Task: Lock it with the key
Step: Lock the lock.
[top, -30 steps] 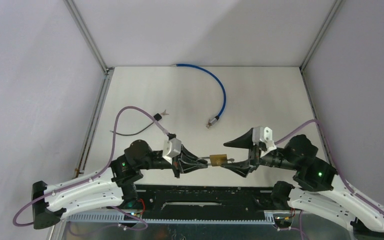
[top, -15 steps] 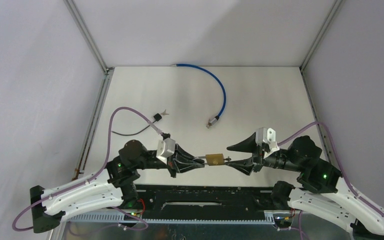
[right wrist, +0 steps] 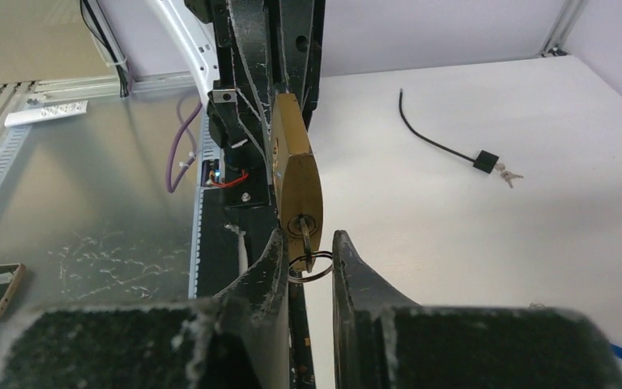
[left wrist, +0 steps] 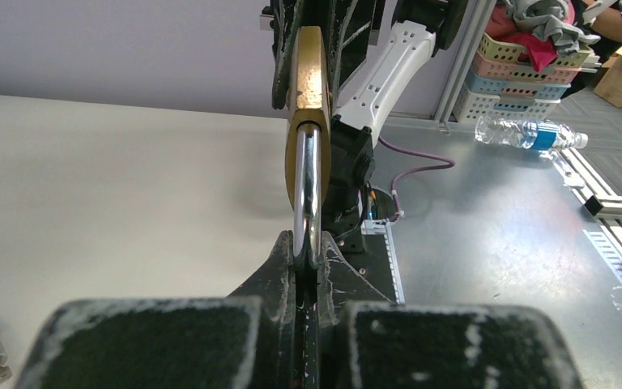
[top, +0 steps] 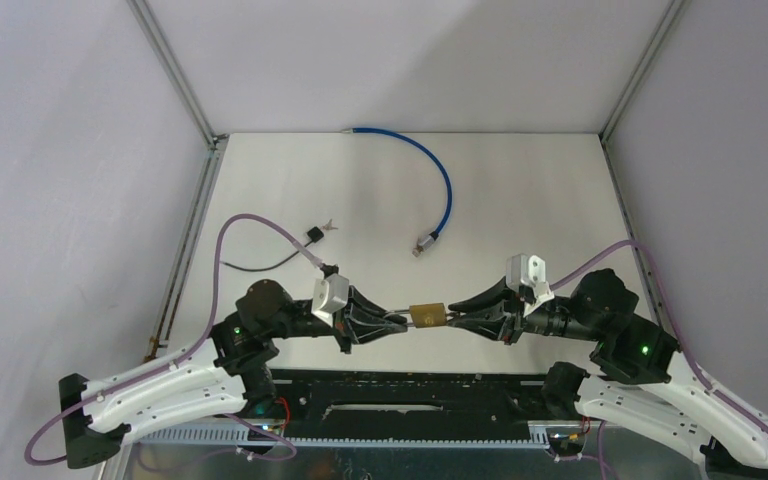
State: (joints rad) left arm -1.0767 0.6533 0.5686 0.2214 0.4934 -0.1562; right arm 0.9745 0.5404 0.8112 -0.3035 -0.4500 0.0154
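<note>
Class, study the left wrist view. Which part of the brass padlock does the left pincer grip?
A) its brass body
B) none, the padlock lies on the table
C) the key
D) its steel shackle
D: the left pincer is shut on the shackle, with the brass body of the padlock held out beyond its tips.
</note>
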